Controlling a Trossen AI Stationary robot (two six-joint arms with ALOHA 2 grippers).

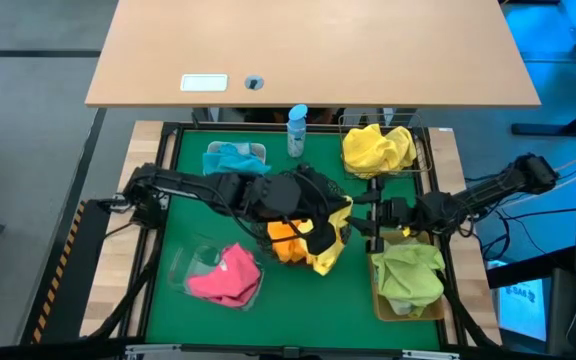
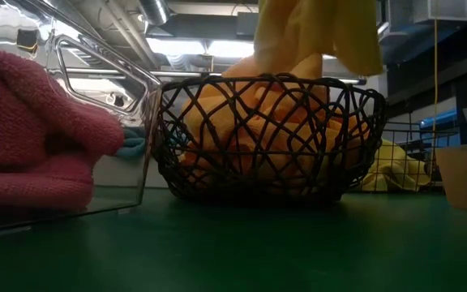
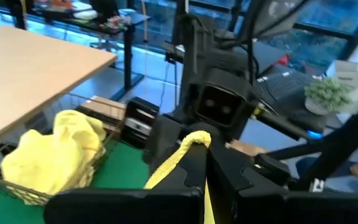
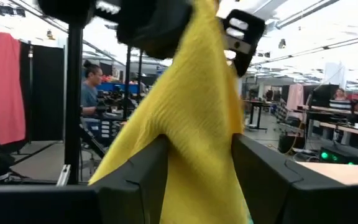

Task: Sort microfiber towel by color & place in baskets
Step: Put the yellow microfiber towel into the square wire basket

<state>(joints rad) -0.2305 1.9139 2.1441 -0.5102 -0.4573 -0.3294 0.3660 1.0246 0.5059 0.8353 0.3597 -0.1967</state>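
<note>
Left gripper jaws clamped on yellow towel; right gripper jaws part-open, straddling same towel.

Blue-capped bottle upright at green mat's far edge. Tan desk beyond, bearing white label. Monitor beside table, lit blue. Seated person in room behind.

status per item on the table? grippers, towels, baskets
left gripper: shut on the hanging yellow towel
right gripper: open, fingers either side of that towel
wire-mesh bowl: holds orange towel
square wire basket: holds yellow towel
tan bin: holds green towel
clear tray: holds pink towel
white tub: holds blue towel
</note>
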